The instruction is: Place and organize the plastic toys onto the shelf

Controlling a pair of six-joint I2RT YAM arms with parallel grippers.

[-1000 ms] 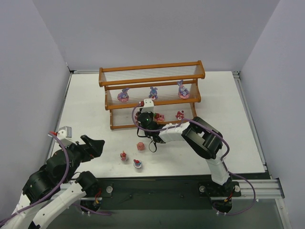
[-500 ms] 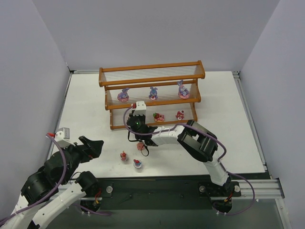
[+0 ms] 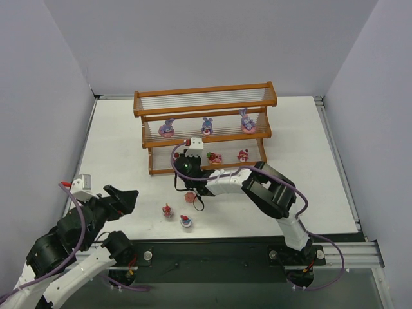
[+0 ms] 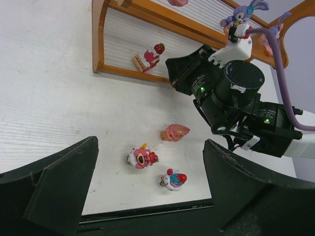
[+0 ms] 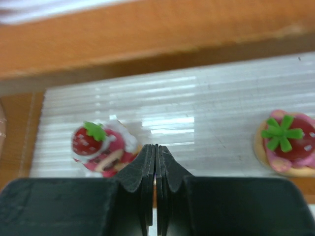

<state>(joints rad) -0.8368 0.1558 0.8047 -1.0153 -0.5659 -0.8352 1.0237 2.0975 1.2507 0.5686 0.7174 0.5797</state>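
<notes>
Watching my right gripper (image 5: pixel 155 150), pinched fully shut and empty, having shifted slightly left at the lowest tier of the shelf (image 3: pixel 206 91) to sit just beside a strawberry cake (image 5: pixel 101 145). Three plastic toys (image 4: pixel 174 132) wait on the table (image 4: pixel 49 98); my left gripper (image 4: pixel 150 147) hangs wide open, holding nothing.

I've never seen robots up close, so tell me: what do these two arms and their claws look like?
The left arm and right arm mix rounded black joints with white links, a purple cable looping along each. The right arm's wrist carries a white camera block and green lights. The left gripper and right gripper are black, each with two wedge-shaped fingers.
</notes>
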